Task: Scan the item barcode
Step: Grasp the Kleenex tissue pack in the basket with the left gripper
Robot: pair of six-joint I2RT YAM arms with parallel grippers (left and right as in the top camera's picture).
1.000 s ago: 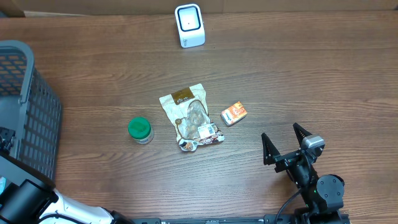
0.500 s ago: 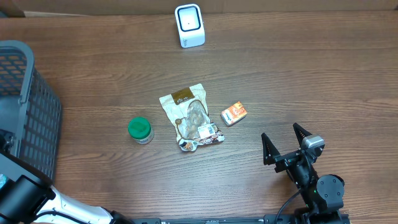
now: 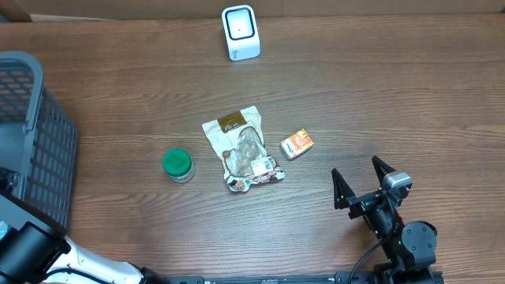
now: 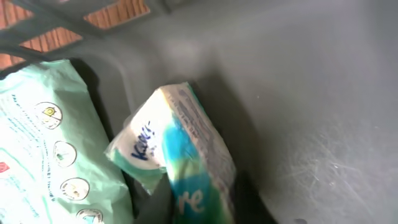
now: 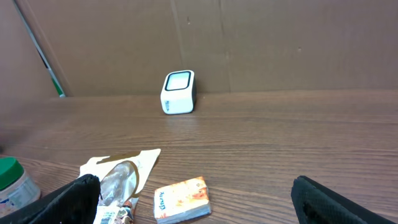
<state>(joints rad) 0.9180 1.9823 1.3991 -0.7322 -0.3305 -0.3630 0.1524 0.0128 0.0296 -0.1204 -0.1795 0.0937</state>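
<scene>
Tissue pack (image 4: 177,155), tilted in the basket (image 3: 47,150) just below our closed left hand; right hand (image 3: 355,167) open, well apart.

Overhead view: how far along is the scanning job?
Done: nothing scanned; the pouch, box and jar lie away from the scanner. In hand: left claw, shut, in the basket by a tissue pack; grip unseen. Left: bring an item to the scanner. Right claw open.
</scene>
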